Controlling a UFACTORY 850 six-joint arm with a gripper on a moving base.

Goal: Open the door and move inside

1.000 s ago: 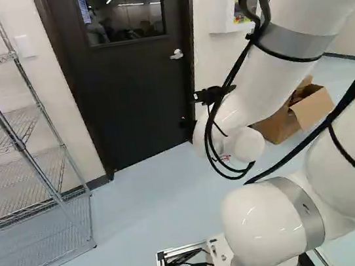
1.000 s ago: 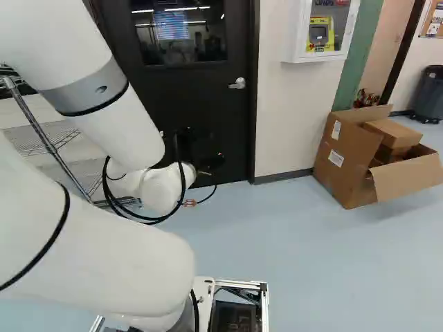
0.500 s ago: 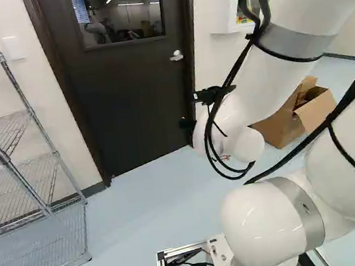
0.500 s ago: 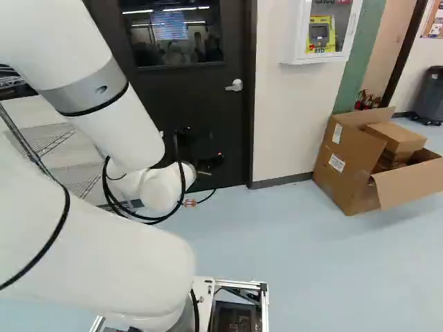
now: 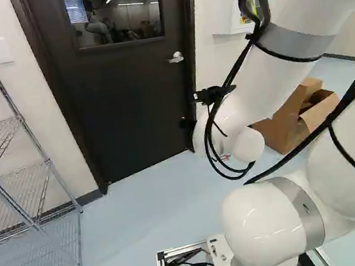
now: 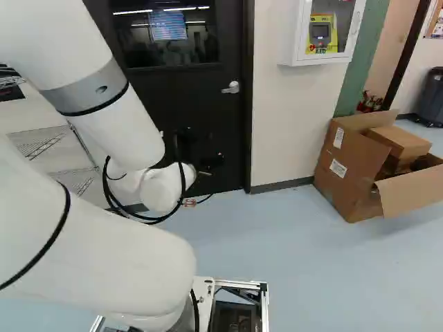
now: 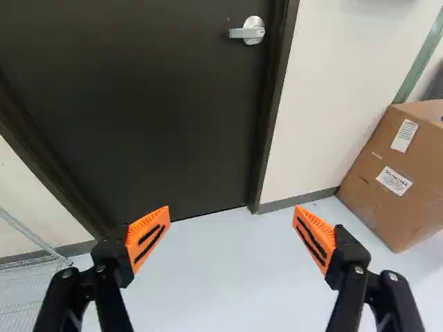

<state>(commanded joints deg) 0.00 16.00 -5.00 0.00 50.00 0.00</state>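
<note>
Dark against the door, my gripper (image 6: 208, 162) hangs beyond the arm's white wrist in the right base view, partly hidden. The wrist view shows the gripper (image 7: 230, 225) wide open, its orange pads far apart with only floor and door beyond them. The dark door (image 5: 130, 103) stands closed in its frame, with a window in its upper part. Its silver lever handle (image 7: 250, 31) is ahead of the gripper, well beyond the fingertips, near the door's edge on the side of the cardboard box. That handle (image 6: 232, 87) also shows in the right base view, above the gripper.
A wire shelf rack (image 5: 25, 227) stands at the left of the left base view, near the door frame. An opened cardboard box (image 6: 349, 166) sits on the floor beyond the door's handle side. Between them and above, a white wall cabinet (image 6: 294, 41) sticks out from the wall.
The base has moved, with a slight turn: rack, door and handle have shifted leftward in the base views, and the box looks slightly nearer. The arm holds its pose against its lowest joint.
</note>
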